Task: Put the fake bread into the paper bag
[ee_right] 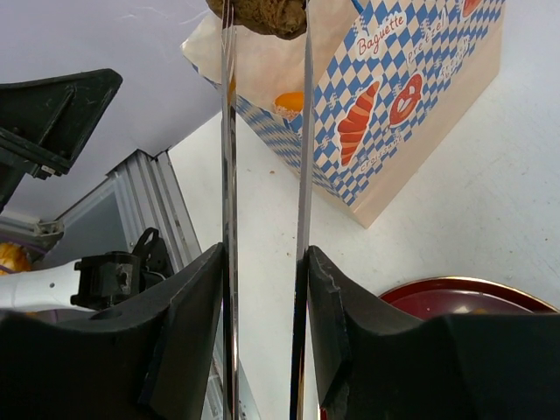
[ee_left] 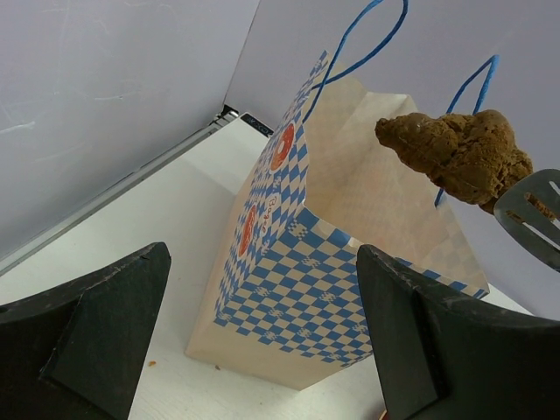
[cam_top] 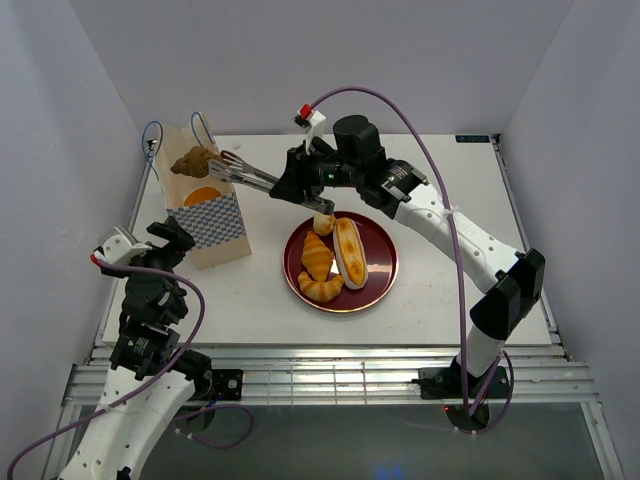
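My right gripper (cam_top: 290, 185) is shut on metal tongs (cam_top: 245, 172), and the tongs pinch a dark brown piece of fake bread (cam_top: 193, 161) just above the open mouth of the paper bag (cam_top: 205, 215). In the right wrist view the tongs (ee_right: 229, 175) run up between my fingers to the brown piece (ee_right: 262, 13) over the bag (ee_right: 394, 96). My left gripper (cam_top: 170, 240) is open and empty, close to the bag's near side (ee_left: 289, 271). The left wrist view also shows the brown piece (ee_left: 455, 153) and a tong tip (ee_left: 534, 214).
A dark red round plate (cam_top: 385, 275) right of the bag holds two croissants (cam_top: 318, 255), an oblong roll (cam_top: 350, 252) and a small bun (cam_top: 323, 224). White walls enclose the table on three sides. The bag's blue cord handles (cam_top: 152, 135) stick up.
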Robot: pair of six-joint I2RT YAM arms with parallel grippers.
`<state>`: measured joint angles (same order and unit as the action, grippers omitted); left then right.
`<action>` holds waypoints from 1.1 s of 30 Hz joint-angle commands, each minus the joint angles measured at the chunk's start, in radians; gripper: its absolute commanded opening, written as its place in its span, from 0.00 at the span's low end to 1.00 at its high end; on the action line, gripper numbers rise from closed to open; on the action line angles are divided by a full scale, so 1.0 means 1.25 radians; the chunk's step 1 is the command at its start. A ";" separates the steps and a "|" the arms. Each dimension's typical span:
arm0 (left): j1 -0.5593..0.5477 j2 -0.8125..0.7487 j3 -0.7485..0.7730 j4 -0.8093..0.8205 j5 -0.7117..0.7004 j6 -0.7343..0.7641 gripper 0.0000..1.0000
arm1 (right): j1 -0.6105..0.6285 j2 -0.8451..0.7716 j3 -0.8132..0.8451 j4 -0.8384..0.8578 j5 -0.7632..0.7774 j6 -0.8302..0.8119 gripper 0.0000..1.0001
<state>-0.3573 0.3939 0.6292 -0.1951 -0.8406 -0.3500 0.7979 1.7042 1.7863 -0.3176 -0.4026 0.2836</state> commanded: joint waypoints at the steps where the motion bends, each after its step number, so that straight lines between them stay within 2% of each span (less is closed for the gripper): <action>1: -0.003 0.009 0.021 -0.006 0.026 0.000 0.98 | -0.001 -0.010 0.051 0.064 -0.025 0.001 0.47; 9: -0.004 0.017 0.022 -0.006 0.044 0.001 0.98 | 0.000 -0.007 0.061 0.052 -0.033 0.001 0.54; 17: -0.005 0.021 0.022 -0.006 0.050 0.003 0.98 | -0.001 -0.027 0.061 0.043 -0.029 0.007 0.54; 22: -0.006 0.025 0.022 -0.005 0.054 0.005 0.98 | -0.001 -0.093 0.050 0.010 -0.001 0.001 0.54; 28: -0.006 0.029 0.023 -0.003 0.066 0.011 0.98 | 0.000 -0.272 -0.134 0.018 0.110 -0.021 0.54; 33: -0.006 0.037 0.026 -0.005 0.077 0.011 0.98 | 0.000 -0.449 -0.390 0.042 0.232 0.001 0.55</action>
<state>-0.3622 0.4286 0.6292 -0.2016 -0.7685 -0.3477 0.7982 1.2243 1.4273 -0.2985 -0.2436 0.2779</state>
